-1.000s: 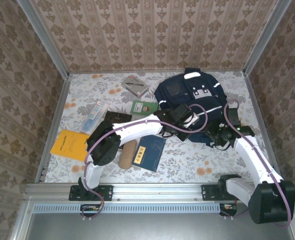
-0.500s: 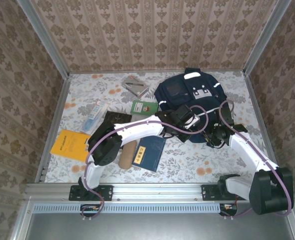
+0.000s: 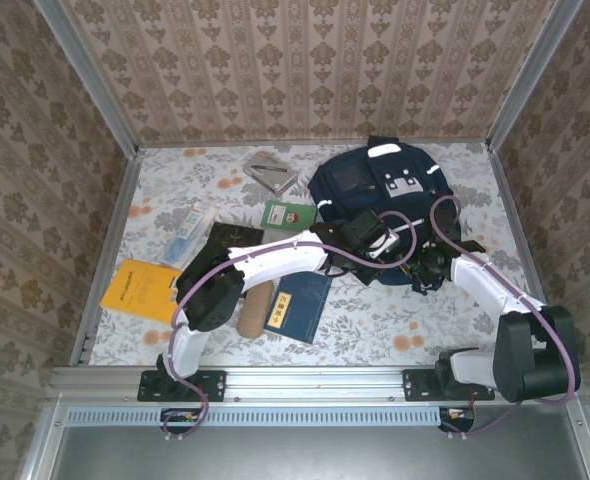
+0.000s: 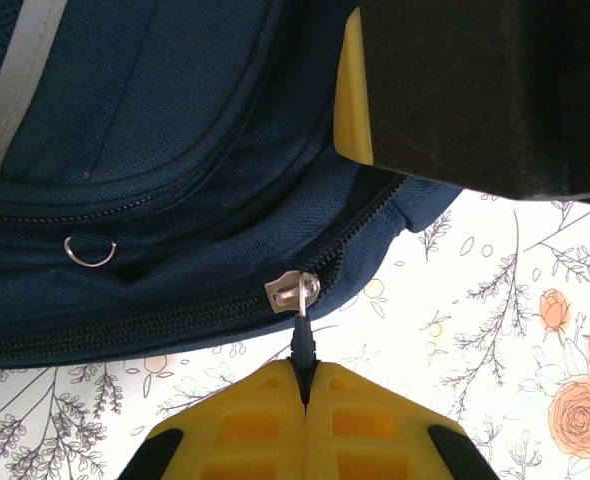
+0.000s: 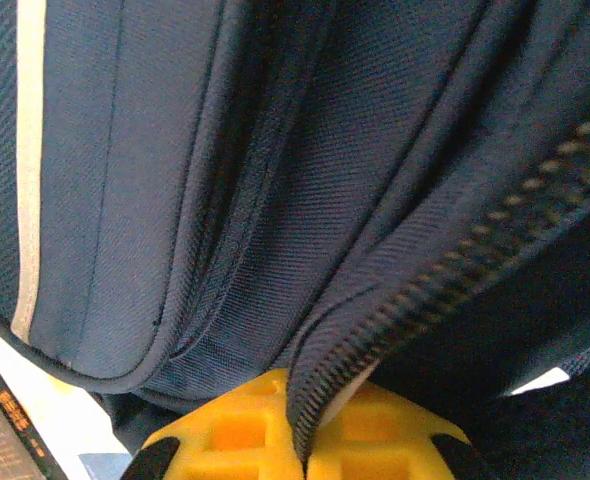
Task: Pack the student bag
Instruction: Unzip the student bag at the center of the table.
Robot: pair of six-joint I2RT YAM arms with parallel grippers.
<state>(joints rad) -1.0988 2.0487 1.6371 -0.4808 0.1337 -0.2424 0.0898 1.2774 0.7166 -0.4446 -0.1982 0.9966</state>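
The student bag [image 3: 375, 190], navy with white stripes, lies at the back right of the flowered table. My left gripper [image 3: 379, 248] is at the bag's near edge. In the left wrist view it [image 4: 305, 378] is shut on the black zipper pull [image 4: 303, 342], which hangs from the silver slider [image 4: 293, 293] on the bag [image 4: 175, 120]. My right gripper [image 3: 426, 266] is close beside it on the right. In the right wrist view it [image 5: 303, 450] is shut on the bag's zipper edge [image 5: 375, 330], with navy fabric [image 5: 125, 180] above.
Left of the bag lie a blue book [image 3: 300, 305], a brown tube [image 3: 255, 306], an orange booklet [image 3: 138, 290], a green card [image 3: 287, 215], a black item [image 3: 223, 238], a pale packet [image 3: 188, 232] and a grey set square [image 3: 272, 172]. Patterned walls enclose the table.
My right gripper has moved left onto the bag's near edge and closed on the zipper edge. The left gripper stays shut on the zipper pull.
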